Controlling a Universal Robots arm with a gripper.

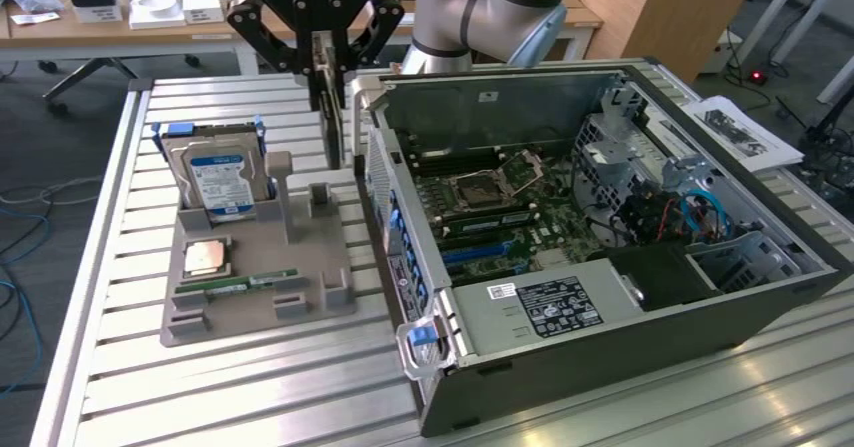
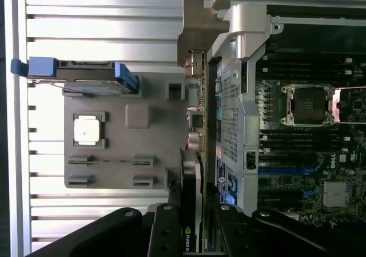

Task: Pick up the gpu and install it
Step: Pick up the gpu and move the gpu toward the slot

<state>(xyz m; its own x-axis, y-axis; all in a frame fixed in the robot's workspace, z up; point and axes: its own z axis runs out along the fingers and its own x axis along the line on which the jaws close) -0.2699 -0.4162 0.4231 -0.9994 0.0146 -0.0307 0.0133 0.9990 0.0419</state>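
The gpu [image 1: 328,117] is a thin dark card hanging upright, edge-on, with my gripper [image 1: 319,59] shut on its upper end. It is lifted off the grey holder tray [image 1: 314,302] and hangs between that tray and the rear wall of the open computer case [image 1: 574,352]. In the wrist view the gpu [image 2: 193,171] runs away from my gripper [image 2: 191,225], with its silver end bracket [image 2: 197,25] at the far end. The black fingers [image 2: 163,231] press on both sides of the card. The motherboard [image 1: 501,207] lies exposed inside the case, with blue slots [image 1: 470,254].
The holder tray carries a silver hard drive [image 1: 218,175] with a blue label, a processor chip [image 1: 203,257] and a green memory stick [image 1: 254,283]. All of it stands on a slatted metal table [image 1: 240,397]. A desk with boxes [image 1: 147,12] stands behind.
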